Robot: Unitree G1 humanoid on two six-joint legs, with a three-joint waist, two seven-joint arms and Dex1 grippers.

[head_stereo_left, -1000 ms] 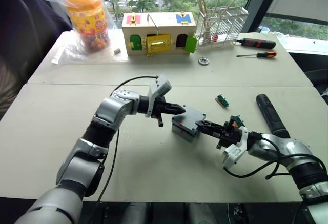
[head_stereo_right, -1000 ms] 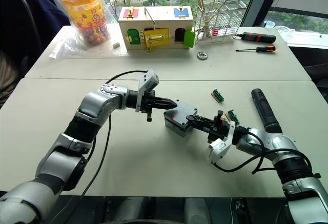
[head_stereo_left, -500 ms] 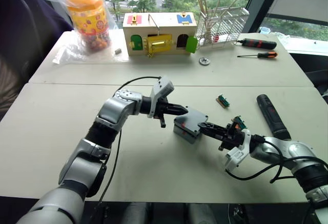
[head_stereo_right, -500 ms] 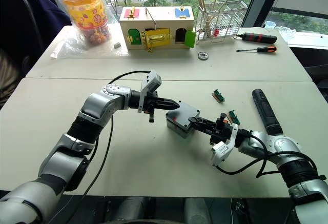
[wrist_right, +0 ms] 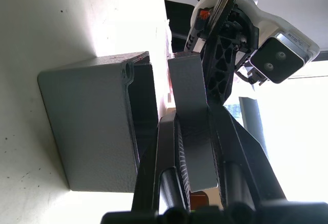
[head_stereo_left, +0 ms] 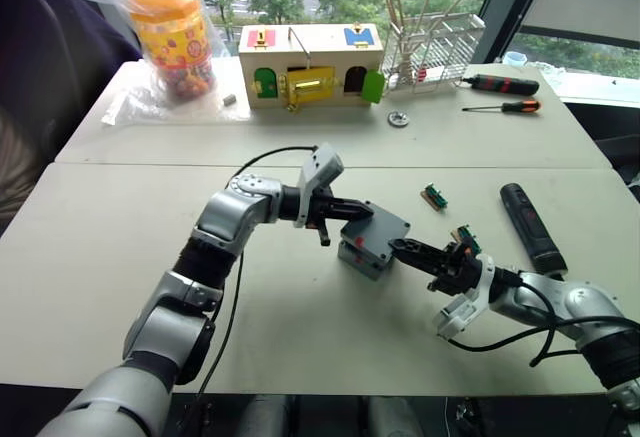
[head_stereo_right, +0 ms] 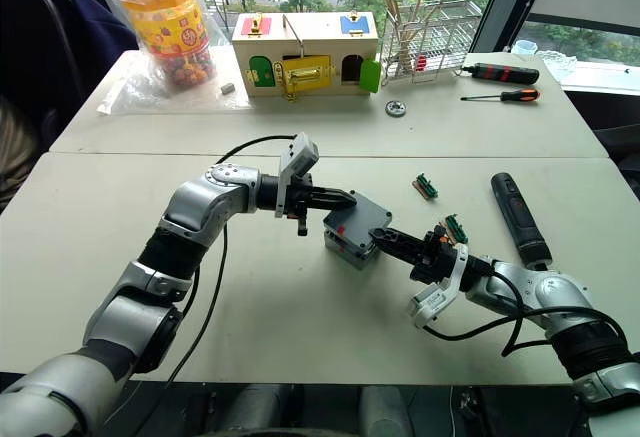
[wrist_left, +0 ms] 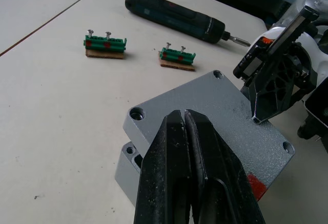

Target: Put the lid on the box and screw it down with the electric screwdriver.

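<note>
Lid: the grey lid [head_stereo_left: 380, 230] is tilted above the grey box [head_stereo_right: 345, 248], its near-left side low over the box and its far-right side raised, so it is not seated flat; a corner screw hole shows in the left wrist view.
Box: stands on the pale worktop [head_stereo_left: 100, 247] near the middle, open side up under the lid, a red mark on its near face.
Left pincer: the left pincer [wrist_left: 183, 119] has its two black fingers pressed together, tips resting on the top of the lid at its left edge.
Right pincer: the right pincer [head_stereo_right: 385, 240] is clamped on the right edge of the lid; the right wrist view shows the grey plate held between its two fingers, with the open box just beside it.
Electric screwdriver: the black electric screwdriver [head_stereo_left: 530, 225] lies flat on the worktop to the right of the box, well apart from it, bit end toward the near side.
Terminal blocks: two small green terminal blocks [head_stereo_left: 434, 196] lie on the worktop between the box and the electric screwdriver.
Far side of worktop: a wooden box with coloured doors [head_stereo_left: 310, 62], a bagged orange-lidded jar [head_stereo_left: 170, 32], a wire rack [head_stereo_left: 440, 47], a black-and-red hand screwdriver [head_stereo_left: 500, 84], a thin orange-handled screwdriver [head_stereo_left: 503, 107] and a small metal ring [head_stereo_left: 398, 119].
</note>
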